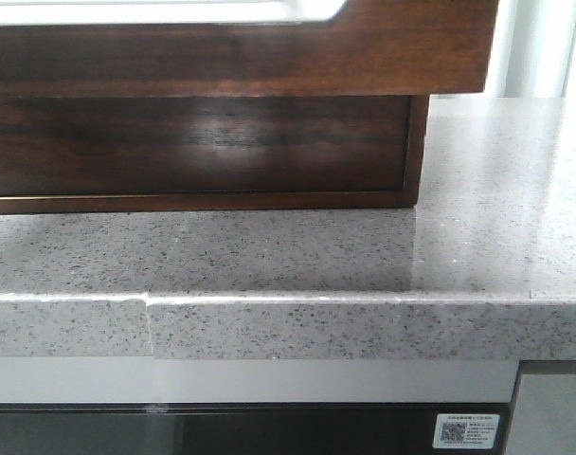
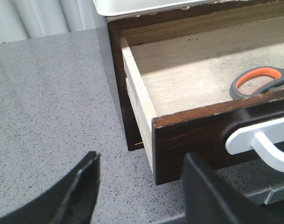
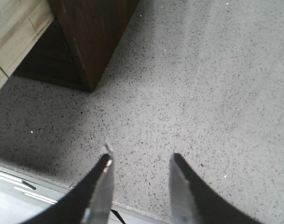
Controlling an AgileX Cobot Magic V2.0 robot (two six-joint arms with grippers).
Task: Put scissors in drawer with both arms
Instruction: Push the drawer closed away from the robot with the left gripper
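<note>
one pair of scissors (image 2: 261, 80), grey-handled with an orange lining in the finger loop, is lying inside the drawer (image 2: 188, 135), on its pale wooden floor close behind the drawer front; only the handle end is showing in the left wrist view. the drawer is standing pulled out from its dark brown cabinet (image 1: 193, 142), and its glossy brown front is carrying a wide white handle with a rounded-cornered base plate. in the front view the drawer front (image 1: 364, 52) is jutting forward over the cabinet body, filling the upper part of the picture. the cabinet is sitting on a grey speckled countertop (image 1: 496, 218).

the left gripper (image 2: 139, 186) is hovering just in front of the drawer's outer corner, its dark fingers (image 2: 81, 186) spreading wide apart and holding nothing. the right gripper (image 3: 139, 179) is hanging over bare countertop (image 3: 212, 84) beside the cabinet's corner (image 3: 93, 42), its two fingers (image 3: 102, 186) also parted with nothing between them.
</note>
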